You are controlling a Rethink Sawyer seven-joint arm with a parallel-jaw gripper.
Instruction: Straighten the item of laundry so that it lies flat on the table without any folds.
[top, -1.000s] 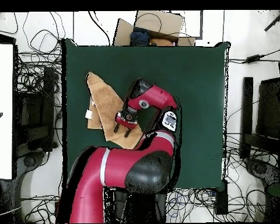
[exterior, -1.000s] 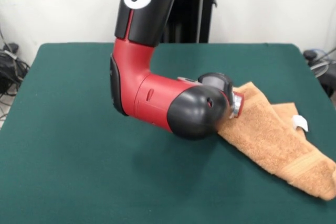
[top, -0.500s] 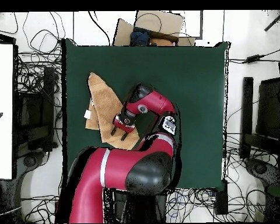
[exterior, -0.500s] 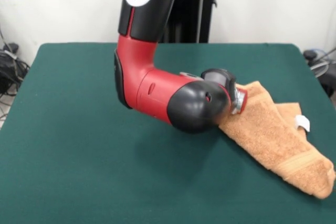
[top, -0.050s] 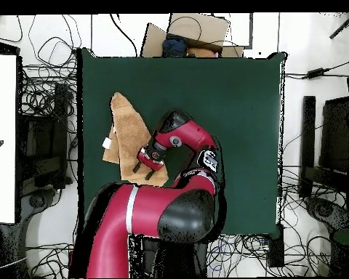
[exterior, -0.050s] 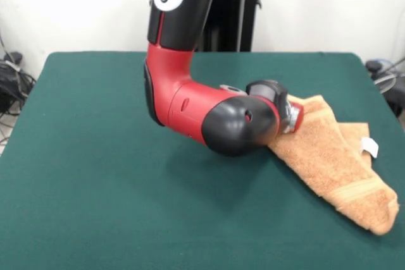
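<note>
You get bright, even room light, no glare. Soft shadow under the arm (exterior, -0.050s: pixel 209 112) on the table (exterior, -0.050s: pixel 88 156). Front view is slightly soft; towel (exterior, -0.050s: pixel 335 162) texture stays readable. Overhead view is grainier.

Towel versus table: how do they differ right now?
The towel is orange-tan; the table is dark green. The towel is folded over itself into a long strip, while the table lies flat. The towel covers only a small part near one table edge. Both look cloth-like.
</note>
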